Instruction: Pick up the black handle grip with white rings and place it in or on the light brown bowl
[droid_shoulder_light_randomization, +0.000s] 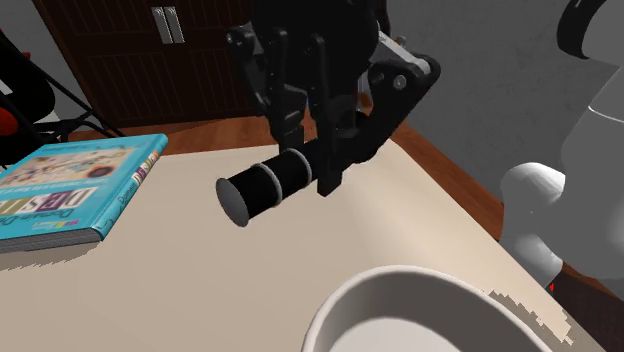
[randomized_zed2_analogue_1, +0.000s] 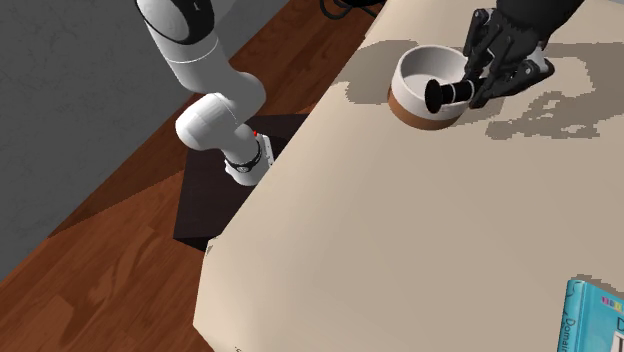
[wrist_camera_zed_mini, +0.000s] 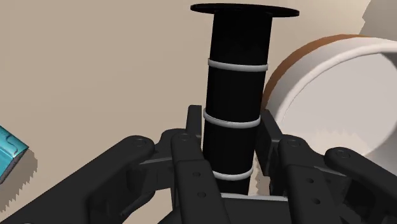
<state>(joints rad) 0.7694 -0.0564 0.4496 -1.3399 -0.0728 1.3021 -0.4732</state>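
Note:
The black handle grip (droid_shoulder_light_randomization: 262, 186) with white rings hangs in the air above the table, lying level, clasped by my black gripper (droid_shoulder_light_randomization: 318, 168) at its rear end. In the wrist view the handle grip (wrist_camera_zed_mini: 236, 83) runs straight out from between the fingers (wrist_camera_zed_mini: 191, 137), which press on both its sides. The bowl (droid_shoulder_light_randomization: 420, 315), white inside with a brown outer wall, stands on the table at the shoulder view's lower right, lower than the grip. In the second exterior view the grip (randomized_zed2_analogue_1: 447, 94) hangs beside the bowl (randomized_zed2_analogue_1: 420, 108), its flared end over the bowl's rim, the gripper (randomized_zed2_analogue_1: 483, 83) holding it.
A teal book (droid_shoulder_light_randomization: 70, 190) lies flat on the beige table (droid_shoulder_light_randomization: 200, 290) at the shoulder view's left; its corner (randomized_zed2_analogue_1: 595, 322) shows at the second exterior view's lower right. A dark wooden cabinet (droid_shoulder_light_randomization: 150, 55) stands behind the table. The table edge and wood floor (randomized_zed2_analogue_1: 110, 290) lie beyond.

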